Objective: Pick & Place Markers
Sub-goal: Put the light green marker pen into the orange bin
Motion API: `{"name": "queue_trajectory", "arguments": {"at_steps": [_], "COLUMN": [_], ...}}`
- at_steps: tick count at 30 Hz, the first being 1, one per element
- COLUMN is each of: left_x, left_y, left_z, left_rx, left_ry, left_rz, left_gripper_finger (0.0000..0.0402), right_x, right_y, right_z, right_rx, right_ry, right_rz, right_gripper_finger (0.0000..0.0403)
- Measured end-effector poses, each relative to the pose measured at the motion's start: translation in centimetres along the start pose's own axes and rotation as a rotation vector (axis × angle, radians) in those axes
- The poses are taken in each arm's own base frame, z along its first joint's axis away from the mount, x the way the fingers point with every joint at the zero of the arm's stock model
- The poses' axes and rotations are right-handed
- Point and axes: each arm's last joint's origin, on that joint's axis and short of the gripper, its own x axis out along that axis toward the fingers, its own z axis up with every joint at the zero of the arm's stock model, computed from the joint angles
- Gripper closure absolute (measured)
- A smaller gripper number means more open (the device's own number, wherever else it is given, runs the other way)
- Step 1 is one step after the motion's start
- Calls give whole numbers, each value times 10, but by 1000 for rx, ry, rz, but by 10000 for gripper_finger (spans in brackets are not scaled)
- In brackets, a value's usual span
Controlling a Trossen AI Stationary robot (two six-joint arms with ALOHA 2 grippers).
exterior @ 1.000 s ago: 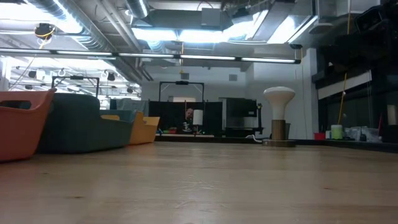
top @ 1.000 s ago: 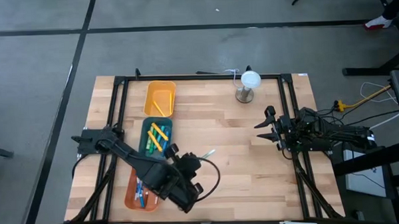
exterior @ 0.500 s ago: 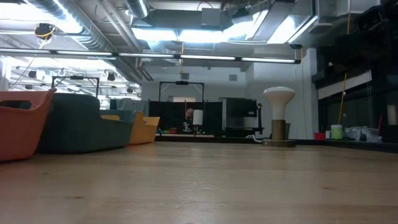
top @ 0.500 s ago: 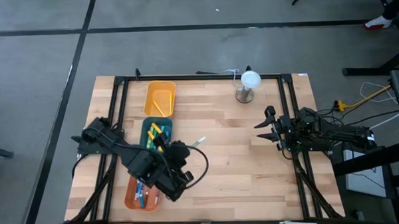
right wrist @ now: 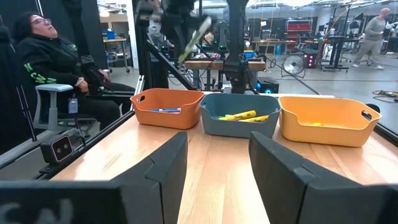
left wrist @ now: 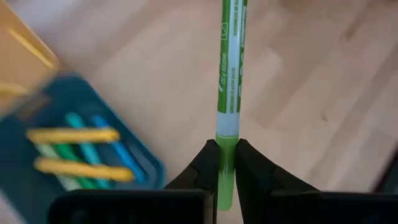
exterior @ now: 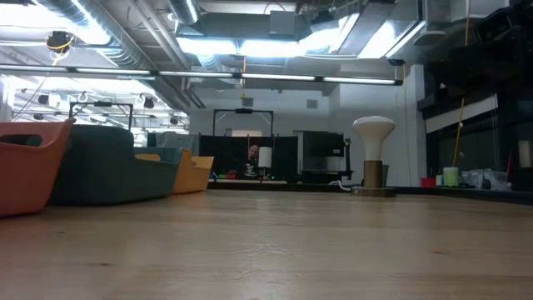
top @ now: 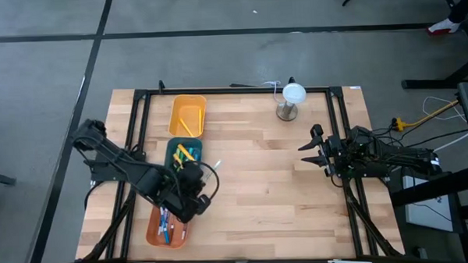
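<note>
A green marker (left wrist: 229, 93) with a white printed barrel sits in my shut left gripper (left wrist: 227, 163), above the wood just right of the teal tray (top: 175, 155). From above, the marker (top: 215, 162) pokes out past the gripper (top: 203, 173). Yellow, green and blue markers (left wrist: 74, 152) lie in the teal tray. The orange tray (right wrist: 166, 107) holds blue markers, and the yellow tray (top: 188, 115) yellow ones. My right gripper (right wrist: 217, 168) waits open at the table's right edge. My left gripper pinches the marker at its plain green end (left wrist: 226, 149) between the two fingers. The rest of the marker runs on ahead of the fingertips, in line with them. The fingers slant downward from the table's near left. The marker is lifted clear of the table.
The three trays stand in a row along the table's left side, yellow farthest and orange (top: 165, 224) nearest. A white mushroom-shaped lamp (top: 293, 98) stands at the far edge. Bare wood (top: 275, 192) fills the middle. A person (right wrist: 50, 62) sits beyond the table's near edge.
My left gripper has carried the green marker from near the table's front middle toward the left and far side, up beside the teal tray. It has rolled somewhat on the way and stays shut on the marker.
</note>
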Motion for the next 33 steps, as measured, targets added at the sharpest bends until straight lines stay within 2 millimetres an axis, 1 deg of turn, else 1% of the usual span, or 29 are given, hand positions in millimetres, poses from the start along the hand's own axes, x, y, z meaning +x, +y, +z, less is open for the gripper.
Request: {"name": "queue_trajectory", "arguments": {"at_steps": [4, 9, 12, 14, 20, 24, 29, 33], "left_x": [17, 39, 48, 51, 46, 40, 34, 28], "left_y": [13, 25, 27, 27, 19, 18, 21, 20], "left_z": [-19, -45, -59, -64, -70, -74, -84, -93], "left_rx": [-80, -215, -281, -308, -306, -354, -444, -521], "left_ry": [110, 301, 382, 402, 386, 426, 546, 702], "left_rz": [-65, -146, -207, -239, -326, -336, -282, -245], "left_gripper_finger": [377, 377, 377, 377, 376, 376, 376, 375], "right_x": [0, 0, 0, 0, 0, 0, 0, 0], "right_y": [0, 0, 0, 0, 0, 0, 0, 0], "right_z": [0, 0, 0, 0, 0, 0, 0, 0], "right_rx": [0, 0, 0, 0, 0, 0, 0, 0], "right_ry": [0, 0, 0, 0, 0, 0, 0, 0], "right_rz": [0, 0, 0, 0, 0, 0, 0, 0], "right_gripper_finger": [233, 233, 233, 233, 233, 233, 233, 233]}}
